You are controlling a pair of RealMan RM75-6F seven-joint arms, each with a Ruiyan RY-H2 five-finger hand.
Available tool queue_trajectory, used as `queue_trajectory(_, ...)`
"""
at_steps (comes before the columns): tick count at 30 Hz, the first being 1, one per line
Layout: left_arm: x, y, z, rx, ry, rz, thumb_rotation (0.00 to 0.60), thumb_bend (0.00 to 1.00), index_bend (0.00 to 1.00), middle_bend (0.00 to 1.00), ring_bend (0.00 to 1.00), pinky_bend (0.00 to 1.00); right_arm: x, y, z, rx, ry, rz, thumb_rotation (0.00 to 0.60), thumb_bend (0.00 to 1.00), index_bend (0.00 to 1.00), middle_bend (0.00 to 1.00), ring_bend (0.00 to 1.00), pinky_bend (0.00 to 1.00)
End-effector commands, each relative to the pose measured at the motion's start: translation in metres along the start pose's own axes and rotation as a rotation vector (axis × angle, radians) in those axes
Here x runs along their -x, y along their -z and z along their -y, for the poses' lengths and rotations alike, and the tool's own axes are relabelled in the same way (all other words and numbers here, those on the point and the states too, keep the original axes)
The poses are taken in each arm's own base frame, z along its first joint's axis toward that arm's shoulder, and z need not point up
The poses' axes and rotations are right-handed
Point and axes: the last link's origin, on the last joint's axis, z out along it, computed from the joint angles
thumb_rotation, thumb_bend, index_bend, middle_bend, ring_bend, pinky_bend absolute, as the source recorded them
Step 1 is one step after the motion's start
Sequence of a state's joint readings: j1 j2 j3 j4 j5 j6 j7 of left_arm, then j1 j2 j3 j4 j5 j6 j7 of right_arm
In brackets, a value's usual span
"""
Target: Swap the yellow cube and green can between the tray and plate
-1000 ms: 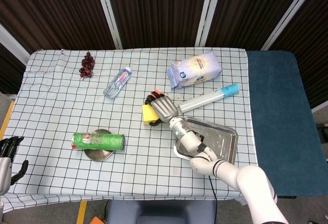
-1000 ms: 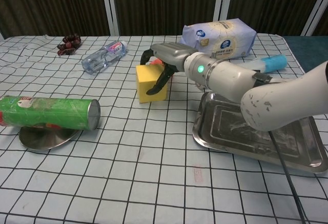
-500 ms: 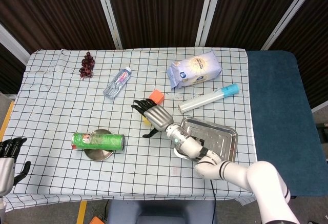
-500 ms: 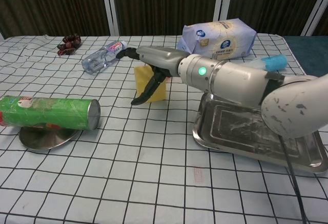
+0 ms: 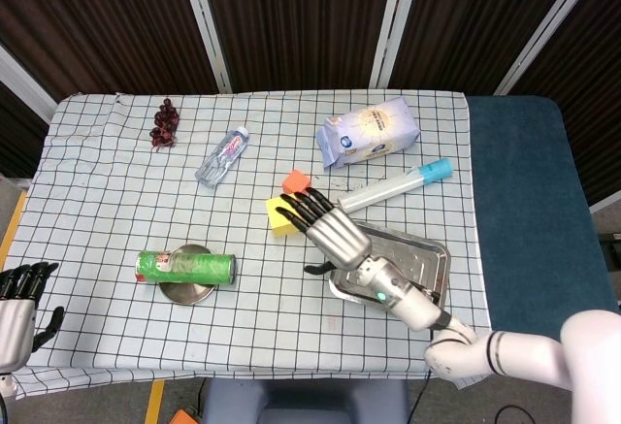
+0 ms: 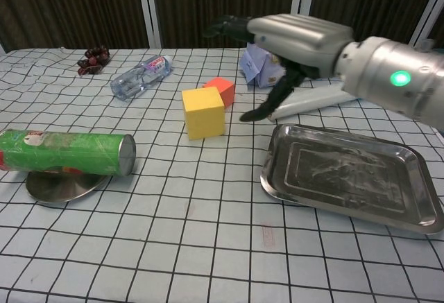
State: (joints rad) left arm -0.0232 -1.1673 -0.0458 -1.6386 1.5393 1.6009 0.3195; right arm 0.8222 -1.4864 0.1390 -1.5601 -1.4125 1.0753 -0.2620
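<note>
Yellow cube [image 6: 202, 112] sits on the bench, right hand [image 6: 295, 36] spread empty above; the green can [image 6: 66, 153] could roll off its plate [image 6: 59, 185] if bumped.

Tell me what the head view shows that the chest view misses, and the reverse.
Only the head view shows the left hand at the table's near left corner, and the whole tube with its blue cap. Only the chest view shows the green can's metal end. Both show the right hand open over the table, the yellow cube on the cloth, the empty tray and the plate under the can.
</note>
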Motion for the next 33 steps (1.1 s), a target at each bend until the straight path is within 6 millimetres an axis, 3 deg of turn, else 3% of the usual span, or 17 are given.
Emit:
queue_trajectory(1,0.002,-0.001,-0.003,0.009,-0.004,0.006,0.600,0.37,0.20,0.21,0.17,0.20,-0.009,0.082,-0.038,0.103,0.077,0.036,0.600,0.12,0.06,0.00,0.00,0.13)
queue_trajectory(6,0.005,-0.006,-0.010,0.025,-0.003,0.016,0.600,0.37,0.20,0.21,0.17,0.20,-0.011,0.153,-0.073,0.182,0.148,0.054,0.600,0.12,0.08,0.00,0.00,0.13)
queue_trajectory(11,0.007,-0.015,-0.023,0.087,0.005,0.039,0.600,0.37,0.19,0.20,0.17,0.21,-0.007,0.210,-0.085,0.264,0.138,0.048,0.600,0.12,0.08,0.00,0.00,0.13)
queue_trajectory(13,0.007,-0.018,-0.030,0.117,0.014,0.058,0.600,0.37,0.15,0.17,0.15,0.22,-0.006,0.228,-0.088,0.295,0.117,0.041,0.600,0.12,0.07,0.01,0.00,0.13)
queue_trajectory(15,0.008,-0.024,-0.039,0.151,0.007,0.085,0.600,0.37,0.04,0.06,0.06,0.21,-0.006,0.246,-0.091,0.334,0.109,0.026,0.600,0.12,0.06,0.00,0.00,0.13)
queue_trajectory(17,0.008,-0.031,-0.048,0.180,-0.007,0.096,0.600,0.38,0.00,0.00,0.01,0.19,-0.009,0.256,-0.093,0.364,0.110,-0.007,0.600,0.12,0.04,0.00,0.00,0.13)
queue_trajectory(26,0.021,-0.059,-0.099,0.277,-0.021,0.194,0.600,0.36,0.00,0.00,0.00,0.14,-0.026,0.281,-0.098,0.429,0.016,-0.156,0.600,0.06,0.00,0.00,0.00,0.06)
queue_trajectory(33,0.045,-0.073,-0.133,0.320,0.007,0.303,0.600,0.35,0.00,0.00,0.00,0.14,-0.032,0.291,-0.097,0.415,-0.013,-0.179,0.600,0.05,0.00,0.00,0.00,0.00)
